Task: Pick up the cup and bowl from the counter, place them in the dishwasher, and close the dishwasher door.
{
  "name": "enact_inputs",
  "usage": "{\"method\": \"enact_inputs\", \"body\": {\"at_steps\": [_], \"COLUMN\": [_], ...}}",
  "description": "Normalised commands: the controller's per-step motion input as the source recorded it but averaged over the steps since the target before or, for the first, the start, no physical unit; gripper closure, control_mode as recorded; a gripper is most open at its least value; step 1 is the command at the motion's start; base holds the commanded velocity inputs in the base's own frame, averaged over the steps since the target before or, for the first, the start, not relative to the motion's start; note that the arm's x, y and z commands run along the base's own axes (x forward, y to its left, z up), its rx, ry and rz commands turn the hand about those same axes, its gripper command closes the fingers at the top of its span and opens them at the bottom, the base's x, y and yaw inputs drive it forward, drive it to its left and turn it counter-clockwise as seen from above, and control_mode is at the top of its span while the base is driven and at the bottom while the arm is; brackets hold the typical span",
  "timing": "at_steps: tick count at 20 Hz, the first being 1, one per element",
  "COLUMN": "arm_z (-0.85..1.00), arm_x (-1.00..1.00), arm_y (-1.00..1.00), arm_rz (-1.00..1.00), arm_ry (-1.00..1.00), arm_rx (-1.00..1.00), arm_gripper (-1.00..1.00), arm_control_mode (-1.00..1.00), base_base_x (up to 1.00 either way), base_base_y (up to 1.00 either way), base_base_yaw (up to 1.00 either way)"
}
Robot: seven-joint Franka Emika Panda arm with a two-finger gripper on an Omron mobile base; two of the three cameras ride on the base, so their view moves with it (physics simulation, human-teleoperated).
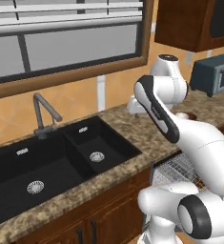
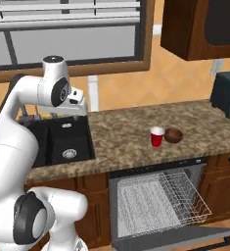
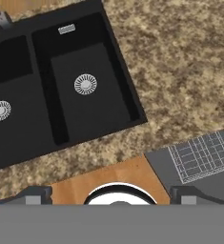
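Note:
The red cup (image 2: 157, 136) stands upright on the speckled counter (image 2: 121, 137), and the dark brown bowl (image 2: 173, 135) sits right beside it. Below them the dishwasher (image 2: 158, 196) is open: its white wire rack is pulled out and the grey dishwasher door (image 2: 185, 237) hangs down. My gripper (image 3: 111, 198) is open and empty. It hangs high over the counter (image 3: 180, 62) just right of the sink, well left of the cup and bowl. A corner of the rack (image 3: 204, 155) shows in the hand view.
A black double sink (image 1: 61, 159) with a grey faucet (image 1: 43, 114) fills the counter's left side. A toaster oven (image 1: 213, 74) stands at the far right under a dark wood wall cabinet (image 2: 199, 27). My arm (image 1: 189, 138) blocks part of the counter.

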Motion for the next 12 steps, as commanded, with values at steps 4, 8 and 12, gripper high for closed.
{"method": "enact_inputs", "body": {"at_steps": [4, 8, 12], "arm_z": [0.00, 0.00, 0.00], "arm_x": [0.00, 0.00, 0.00], "arm_y": [0.00, 0.00, 0.00], "arm_rz": [0.00, 0.00, 0.00], "arm_ry": [0.00, 0.00, 0.00], "arm_rx": [0.00, 0.00, 0.00], "arm_gripper": [-1.00, -1.00, -1.00], "arm_control_mode": [1.00, 1.00, 1.00], "base_base_x": [0.02, 0.12, 0.22], "base_base_y": [0.22, 0.26, 0.19], "base_base_yaw": [-0.52, -0.48, -0.42]}}
